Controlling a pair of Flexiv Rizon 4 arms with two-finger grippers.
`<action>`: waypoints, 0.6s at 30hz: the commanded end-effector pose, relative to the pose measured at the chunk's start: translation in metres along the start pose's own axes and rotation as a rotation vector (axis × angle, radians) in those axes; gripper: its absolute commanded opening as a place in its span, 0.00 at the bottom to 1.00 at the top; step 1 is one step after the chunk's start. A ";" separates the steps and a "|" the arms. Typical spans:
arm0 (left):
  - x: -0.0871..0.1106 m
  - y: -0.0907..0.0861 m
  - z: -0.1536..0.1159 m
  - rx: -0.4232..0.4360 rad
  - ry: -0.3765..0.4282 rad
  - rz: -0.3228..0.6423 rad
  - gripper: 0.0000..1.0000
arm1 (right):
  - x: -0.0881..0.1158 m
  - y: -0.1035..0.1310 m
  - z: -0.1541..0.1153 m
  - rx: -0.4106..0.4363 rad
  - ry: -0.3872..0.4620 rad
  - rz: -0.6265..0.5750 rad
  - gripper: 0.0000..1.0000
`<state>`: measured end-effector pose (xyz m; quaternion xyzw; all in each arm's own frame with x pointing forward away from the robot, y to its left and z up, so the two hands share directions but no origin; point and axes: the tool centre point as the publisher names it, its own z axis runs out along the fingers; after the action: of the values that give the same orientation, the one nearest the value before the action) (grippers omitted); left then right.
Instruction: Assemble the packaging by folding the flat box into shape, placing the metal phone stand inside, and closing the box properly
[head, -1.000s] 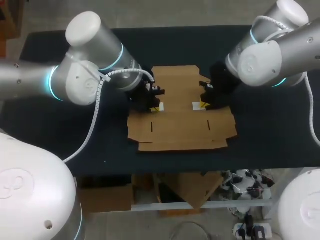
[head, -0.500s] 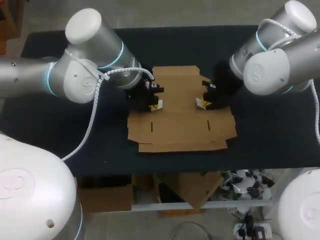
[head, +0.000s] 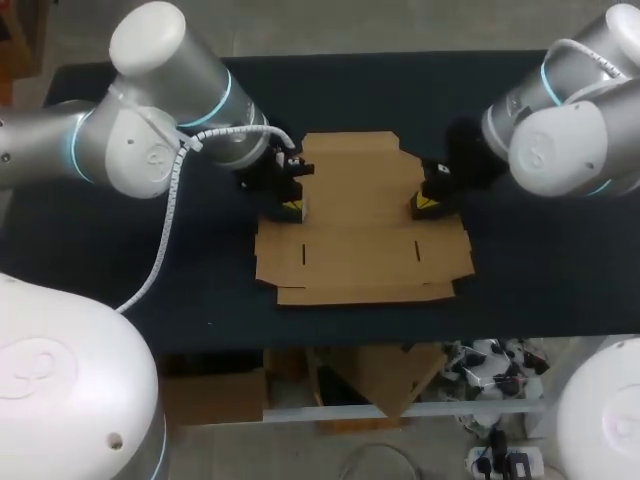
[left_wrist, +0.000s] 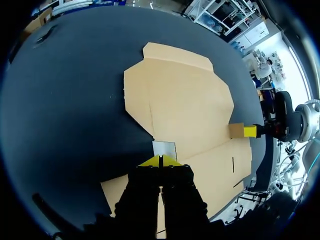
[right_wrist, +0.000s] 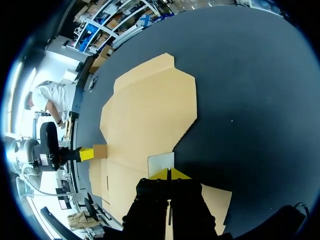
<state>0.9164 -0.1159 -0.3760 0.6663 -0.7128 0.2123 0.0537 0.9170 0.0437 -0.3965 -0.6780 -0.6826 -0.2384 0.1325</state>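
Note:
A flat brown cardboard box (head: 350, 200) lies unfolded in the middle of the dark table. My left gripper (head: 292, 208) is at the box's left edge, shut on a small side flap (left_wrist: 164, 149) that stands up from the sheet. My right gripper (head: 425, 203) is at the right edge, shut on the matching flap (right_wrist: 160, 162). In the left wrist view the right gripper (left_wrist: 250, 131) shows across the sheet with its raised flap (left_wrist: 236, 130). In the right wrist view the left gripper (right_wrist: 86, 153) shows likewise. No phone stand is in view.
The dark table top (head: 150, 260) runs around the box on all sides. The box's front flap (head: 365, 292) lies close to the table's front edge. A white cable (head: 170, 240) hangs from my left arm over the table's left part.
Both grippers have moved slightly apart, at the box's left and right edges. The two side flaps have come up from lying flat to standing.

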 end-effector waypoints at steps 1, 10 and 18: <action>-0.004 0.005 -0.019 0.005 -0.015 -0.012 0.00 | -0.009 0.002 -0.013 0.022 0.060 0.001 0.00; -0.025 0.021 -0.053 0.015 -0.016 -0.053 0.00 | -0.018 -0.007 -0.040 0.026 0.077 0.016 0.00; -0.035 0.047 -0.076 0.014 -0.023 -0.076 0.00 | -0.019 -0.028 -0.062 0.034 0.079 0.021 0.00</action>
<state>0.8748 -0.0643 -0.3446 0.6943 -0.6885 0.2019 0.0556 0.8912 0.0046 -0.3691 -0.6753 -0.6752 -0.2446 0.1680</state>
